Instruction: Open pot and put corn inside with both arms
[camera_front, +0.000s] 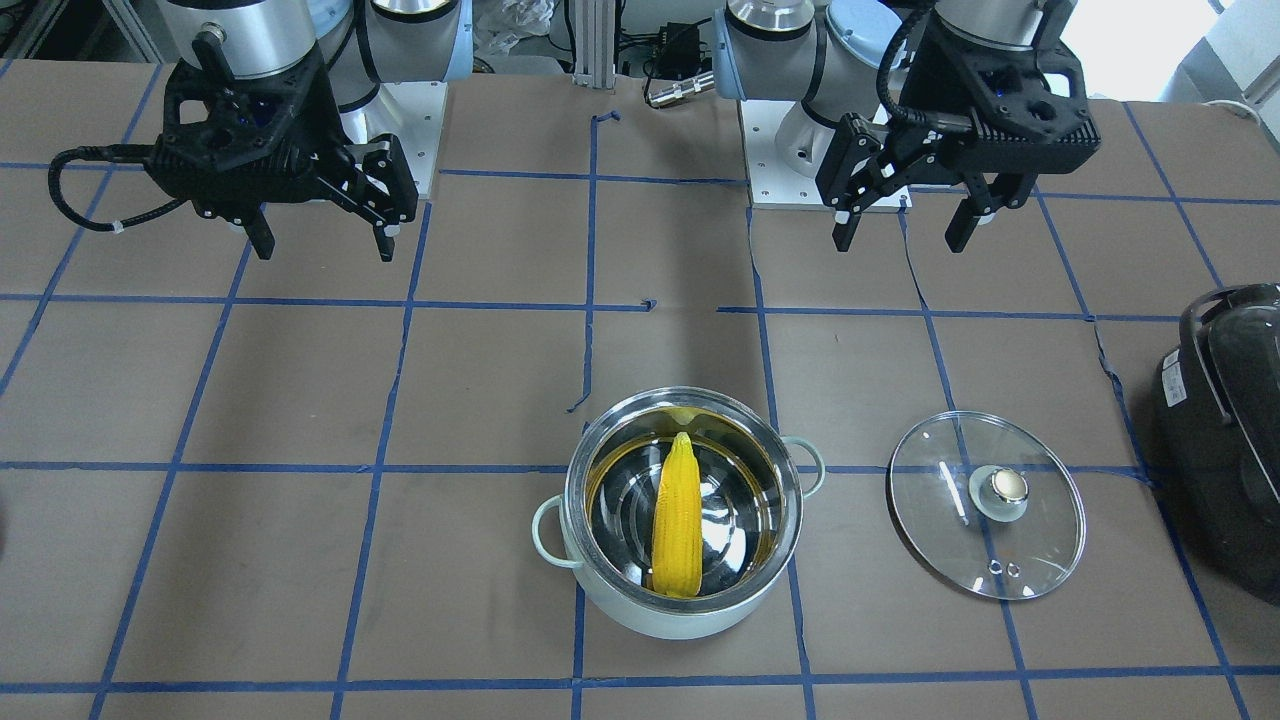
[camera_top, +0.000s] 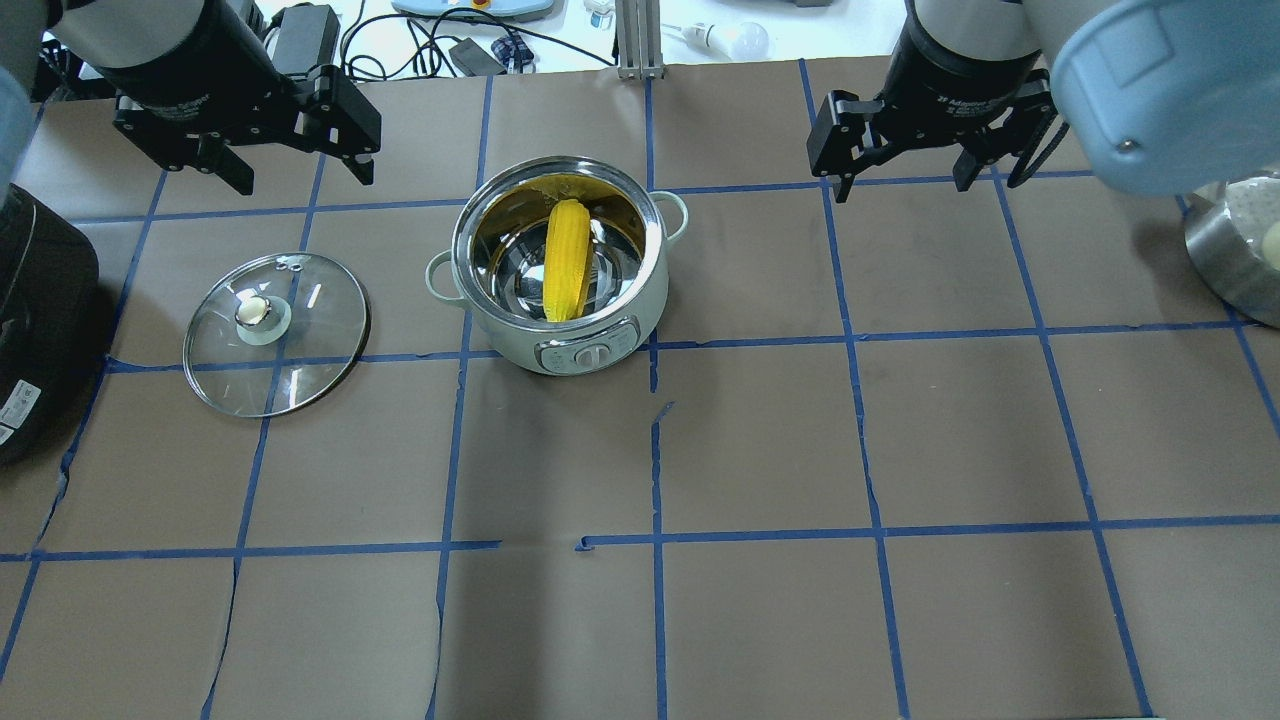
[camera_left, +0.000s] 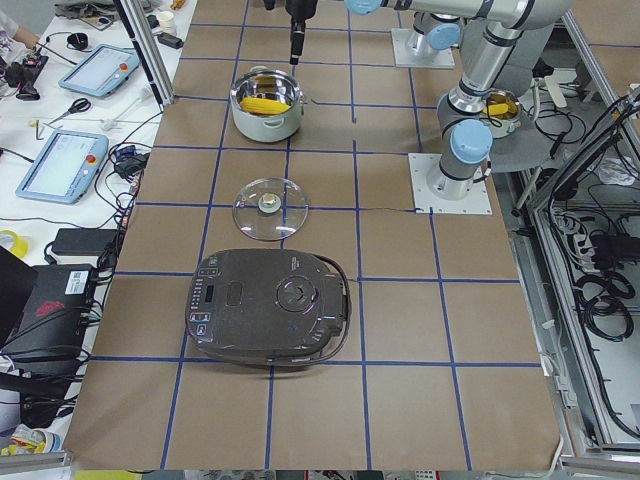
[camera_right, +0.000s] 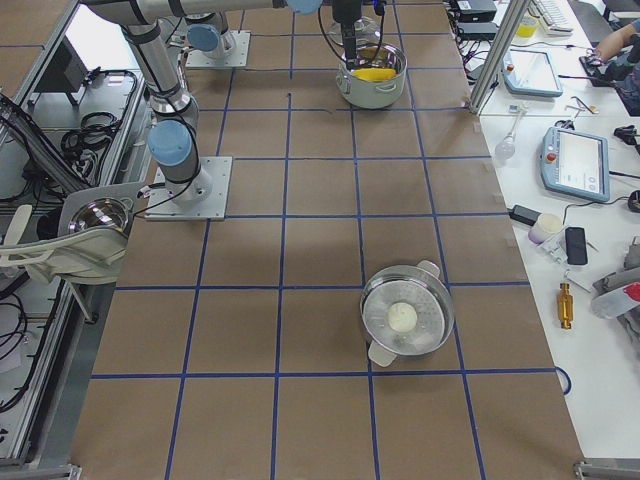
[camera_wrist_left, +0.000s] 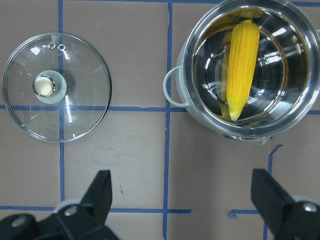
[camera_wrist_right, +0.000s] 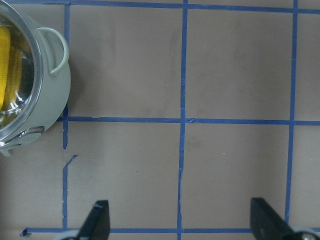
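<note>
Corn (camera_front: 677, 530) in uncovered pot (camera_front: 680, 615); left end effector (camera_front: 900, 238), right end effector (camera_front: 324, 248) both released, splayed.

In front of me the mint-green pot (camera_front: 690, 612) is standing open on the tabletop (camera_front: 300, 560), the yellow corn cob (camera_front: 678, 525) lying inside and its glass lid (camera_front: 985, 505) lying flat beside it.

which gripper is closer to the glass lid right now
Left. The left gripper hangs with jaws open high up and well away from the lid, on the robot-base side of it. The right gripper, also open, is far off on the other side of the pot.
</note>
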